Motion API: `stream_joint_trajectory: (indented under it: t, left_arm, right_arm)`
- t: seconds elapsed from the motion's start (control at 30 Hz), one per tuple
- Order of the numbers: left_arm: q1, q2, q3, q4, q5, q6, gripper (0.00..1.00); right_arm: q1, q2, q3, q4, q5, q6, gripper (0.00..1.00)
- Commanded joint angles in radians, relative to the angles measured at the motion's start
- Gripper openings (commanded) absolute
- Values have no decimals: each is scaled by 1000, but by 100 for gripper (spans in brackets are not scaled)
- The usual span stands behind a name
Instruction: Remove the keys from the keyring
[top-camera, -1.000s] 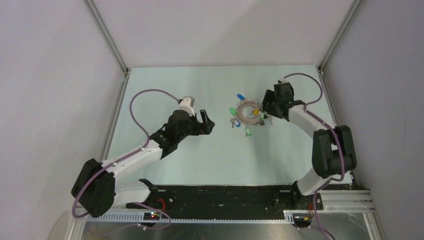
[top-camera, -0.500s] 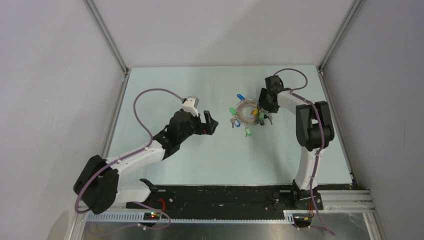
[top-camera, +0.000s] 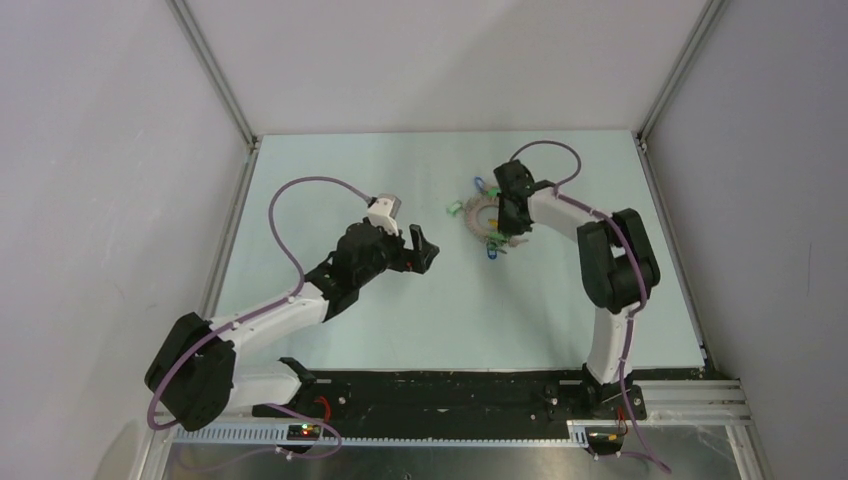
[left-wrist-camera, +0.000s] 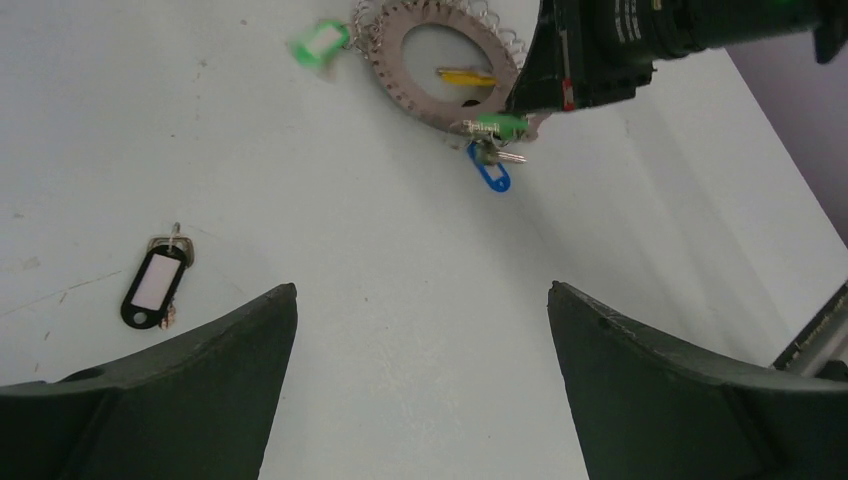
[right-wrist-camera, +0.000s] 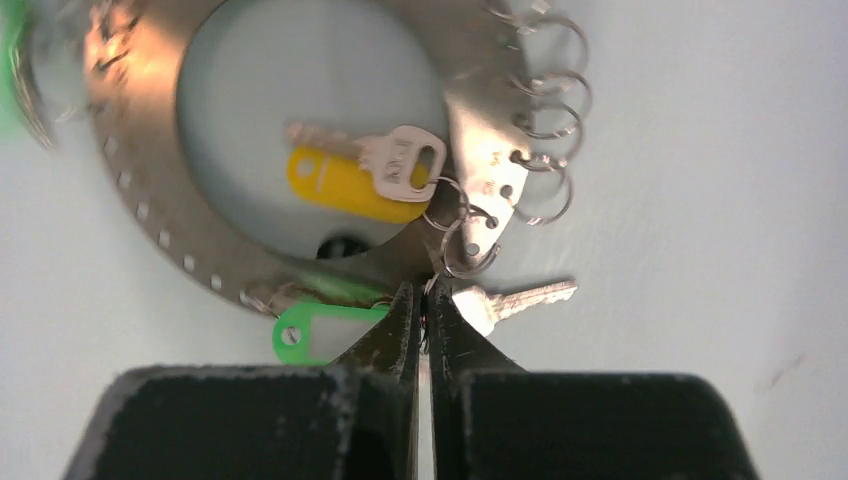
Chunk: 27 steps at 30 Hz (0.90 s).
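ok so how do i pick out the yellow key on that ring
On the pale table, find the flat metal keyring at the tip of the right gripper. The yellow tag and its silver key lie inside the ring's hole. The green tags and blue tag lie outside its rim.

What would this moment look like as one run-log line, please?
left gripper open, apart from keyring | right gripper shut at keyring's edge, hold unclear | keys on keyring
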Motion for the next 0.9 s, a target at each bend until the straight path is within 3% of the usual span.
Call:
stream_joint_trajectory:
  t: [0.0,0.37,0.63,0.73,0.87]
  left_arm:
    - [-13,10,48,41,75,56,98]
    - [-46,59,105,68,107,191,99]
    - [-58,-22,-25,319,229,389,89]
    - [-59,-3,-82,443,344,428,84]
    - [-83,56,-124,545,390,506,77]
  right_arm:
    - [80,-195,-102,-27,-11,11,0]
    - [140,-466,-163,-62,-67,5,0]
    - [129,-543,-163,-78,-124,-21,0]
    - [121,-546,-163,-63,-191,-27,0]
    - [113,-561,-163,-61,-240,-18,0]
